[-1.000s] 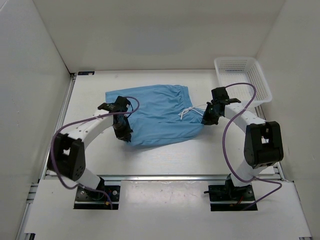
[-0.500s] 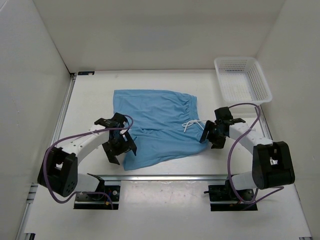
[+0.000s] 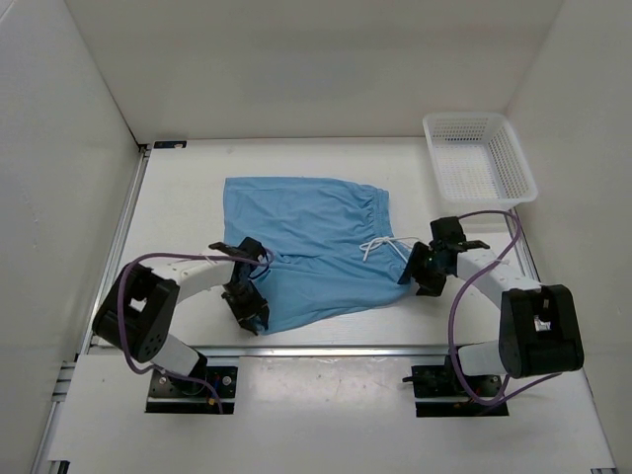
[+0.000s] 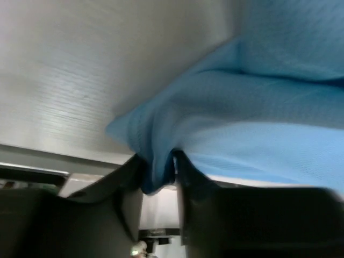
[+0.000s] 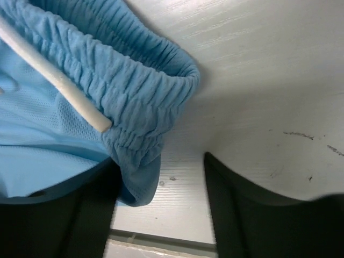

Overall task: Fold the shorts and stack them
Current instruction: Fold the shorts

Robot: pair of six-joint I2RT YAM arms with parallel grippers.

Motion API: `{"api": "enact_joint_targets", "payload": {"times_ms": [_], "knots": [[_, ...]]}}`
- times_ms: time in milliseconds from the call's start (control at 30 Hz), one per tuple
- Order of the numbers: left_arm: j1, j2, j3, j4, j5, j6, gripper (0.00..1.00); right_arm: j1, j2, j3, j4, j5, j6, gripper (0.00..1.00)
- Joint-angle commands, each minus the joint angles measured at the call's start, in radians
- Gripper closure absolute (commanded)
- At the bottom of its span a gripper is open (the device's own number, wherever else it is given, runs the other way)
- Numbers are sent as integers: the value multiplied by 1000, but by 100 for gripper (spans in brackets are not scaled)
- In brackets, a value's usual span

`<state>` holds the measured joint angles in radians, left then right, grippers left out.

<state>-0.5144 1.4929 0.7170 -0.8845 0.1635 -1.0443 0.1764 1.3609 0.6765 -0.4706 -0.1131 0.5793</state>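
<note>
Shorts (image 3: pixel 311 247): lying flat, centre frame, unfolded.
Left gripper (image 3: pixel 251 314): you are clamping the lower-left hem (image 4: pixel 156 158), likely for folding.
Right gripper (image 3: pixel 419 276): fingers apart beside the waistband (image 5: pixel 145 80), gripping nothing.

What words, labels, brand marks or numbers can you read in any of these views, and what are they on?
No readable text in any view.
Light sky-blue fabric shorts: no tag, print or logo showing.
White plastic mesh basket: plain, no label visible.
White table: the dark marks in the right wrist view are scuffs, not lettering.
</note>
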Motion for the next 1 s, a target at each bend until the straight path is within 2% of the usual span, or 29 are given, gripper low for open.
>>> {"api": "enact_joint_targets", "payload": {"times_ms": [0, 33, 67, 133, 200, 267, 400, 467, 567, 700, 833, 967], "knots": [[-6, 50, 39, 91, -62, 0, 65, -8, -7, -9, 55, -19, 7, 39], [-6, 59, 62, 91, -71, 9, 78, -8, -6, 0, 64, -19, 7, 45], [-6, 59, 74, 91, -71, 9, 90, -8, 10, 15, 64, -32, 7, 67], [-6, 70, 119, 79, -71, 33, 90, -8, 43, 44, 78, -52, -9, 89], [-6, 35, 162, 46, -81, 33, 90, -8, 43, 99, 50, -43, -22, 100], [-6, -38, 252, -11, -120, 33, 90, -8, 23, 132, 7, -24, -47, 100], [-6, -155, 448, -191, -287, 55, 90, -8, -63, 201, -72, 39, -73, 100], [-6, -195, 533, -254, -311, 64, 90, -8, -77, 222, -114, 53, -93, 100], [-6, -220, 559, -277, -296, 73, 90, -8, -103, 238, -146, 53, -93, 100], [-6, -278, 484, -277, -239, 61, 90, -8, -154, 225, -169, 53, -84, 100], [4, -348, 464, -277, -248, 38, 90, -8, -197, 230, -210, 75, -84, 100], [66, -316, 539, -286, -269, 102, 90, -8, -152, 332, -211, 111, -84, 100]]}}
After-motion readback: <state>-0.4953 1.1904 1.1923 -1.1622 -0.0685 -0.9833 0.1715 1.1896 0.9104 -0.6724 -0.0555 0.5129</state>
